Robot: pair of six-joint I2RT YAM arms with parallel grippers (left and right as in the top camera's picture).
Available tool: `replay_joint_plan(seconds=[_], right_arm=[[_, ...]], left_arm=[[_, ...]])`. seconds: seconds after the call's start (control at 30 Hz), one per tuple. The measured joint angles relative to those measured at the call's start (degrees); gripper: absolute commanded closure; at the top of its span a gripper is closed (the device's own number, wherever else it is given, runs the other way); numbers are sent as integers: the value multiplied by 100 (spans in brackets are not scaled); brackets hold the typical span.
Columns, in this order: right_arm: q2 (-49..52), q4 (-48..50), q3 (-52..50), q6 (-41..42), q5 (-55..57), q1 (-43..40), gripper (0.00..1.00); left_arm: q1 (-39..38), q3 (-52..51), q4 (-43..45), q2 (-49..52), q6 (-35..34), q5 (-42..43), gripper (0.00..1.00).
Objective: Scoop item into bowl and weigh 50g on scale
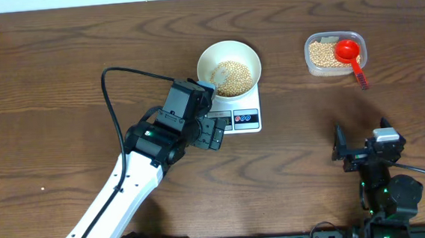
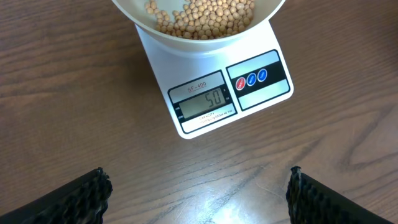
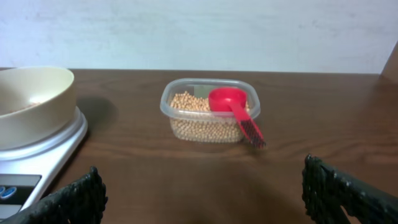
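Observation:
The white bowl [image 1: 248, 54] stands on the white scale [image 1: 244, 124] and holds a heap of tan beans [image 1: 233, 77]. In the left wrist view the scale [image 2: 277, 84] reads 50 on its display, with the bowl [image 2: 155, 31] and beans [image 2: 205, 15] above it. My left gripper [image 1: 212, 132] is open and empty, just left of the scale's front; its fingers frame bare table [image 2: 198, 193]. My right gripper [image 1: 344, 152] is open and empty at the front right [image 3: 202, 186]. The bowl [image 3: 31, 106] and scale [image 3: 43, 155] also show in the right wrist view.
A clear plastic container [image 1: 355, 41] with more beans [image 1: 322, 53] and a red scoop [image 1: 349, 51] stands at the back right; it also shows in the right wrist view [image 3: 177, 118] with the scoop [image 3: 233, 106]. The left arm's black cable [image 1: 107, 89] loops over the table.

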Motion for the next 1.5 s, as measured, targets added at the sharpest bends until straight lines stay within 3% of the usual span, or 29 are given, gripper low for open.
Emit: replay_joint_plan(seconds=[0.37,1.5], right_arm=[[-575,-216,-52,0,4,0,1],[-586,-216,-52,0,7,0,1]], left_arm=[[0,0,0,0,0,0,8],[0,0,2,0,0,0,8]])
